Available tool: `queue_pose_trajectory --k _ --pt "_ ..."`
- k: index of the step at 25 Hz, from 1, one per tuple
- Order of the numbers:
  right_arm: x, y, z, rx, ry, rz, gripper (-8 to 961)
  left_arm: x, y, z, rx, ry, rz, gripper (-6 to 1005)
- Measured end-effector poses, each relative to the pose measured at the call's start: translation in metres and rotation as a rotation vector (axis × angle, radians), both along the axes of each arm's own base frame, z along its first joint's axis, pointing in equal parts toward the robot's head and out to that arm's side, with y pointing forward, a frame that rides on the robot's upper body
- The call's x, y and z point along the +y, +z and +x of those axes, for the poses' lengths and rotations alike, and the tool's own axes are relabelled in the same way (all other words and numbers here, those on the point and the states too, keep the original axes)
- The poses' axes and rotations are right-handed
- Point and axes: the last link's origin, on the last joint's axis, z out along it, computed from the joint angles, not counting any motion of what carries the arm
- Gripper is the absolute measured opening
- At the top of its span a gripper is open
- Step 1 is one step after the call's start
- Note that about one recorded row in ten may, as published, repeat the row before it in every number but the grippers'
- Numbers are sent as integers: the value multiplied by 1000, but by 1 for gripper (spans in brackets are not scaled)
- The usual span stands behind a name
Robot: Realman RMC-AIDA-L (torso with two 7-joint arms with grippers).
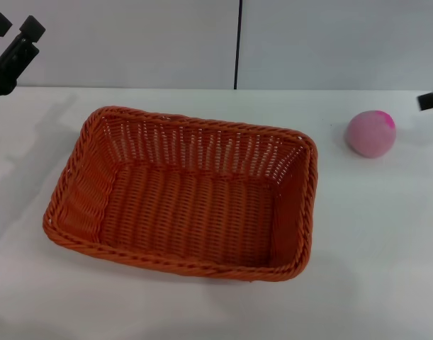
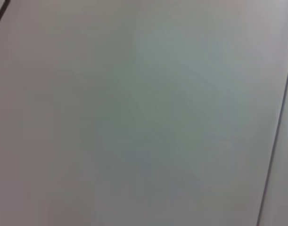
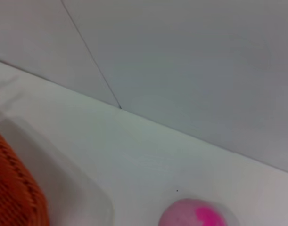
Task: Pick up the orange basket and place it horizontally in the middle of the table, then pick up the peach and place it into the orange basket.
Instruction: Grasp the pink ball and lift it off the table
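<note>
The orange basket [image 1: 202, 122] stands upright and empty in the middle of the white table [image 1: 375, 248], its long side running across the head view. The pale-pink peach [image 1: 370, 132] with a magenta patch lies on the table to the basket's right, apart from it. My left gripper [image 1: 15, 30] hangs high at the far left, well clear of the basket, open and holding nothing. Only a dark tip of my right gripper [image 1: 430, 100] shows at the right edge, just beyond the peach. In the right wrist view the peach [image 3: 196, 214] and a corner of the basket [image 3: 14, 190] appear.
A grey wall with a dark vertical seam [image 1: 237, 42] runs behind the table's far edge. The left wrist view holds only plain wall panel [image 2: 144, 113]. Bare tabletop lies in front of the basket and around the peach.
</note>
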Motion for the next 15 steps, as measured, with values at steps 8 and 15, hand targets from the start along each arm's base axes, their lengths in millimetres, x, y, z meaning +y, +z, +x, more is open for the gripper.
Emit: queue_pose_trajectory --k 8,15 --pt "7 -35 12 -39 25 1 423 -4 -5 3 -49 -9 0 767" --pt "4 -64 18 -51 70 2 416 -4 -11 5 -84 -8 -10 766"
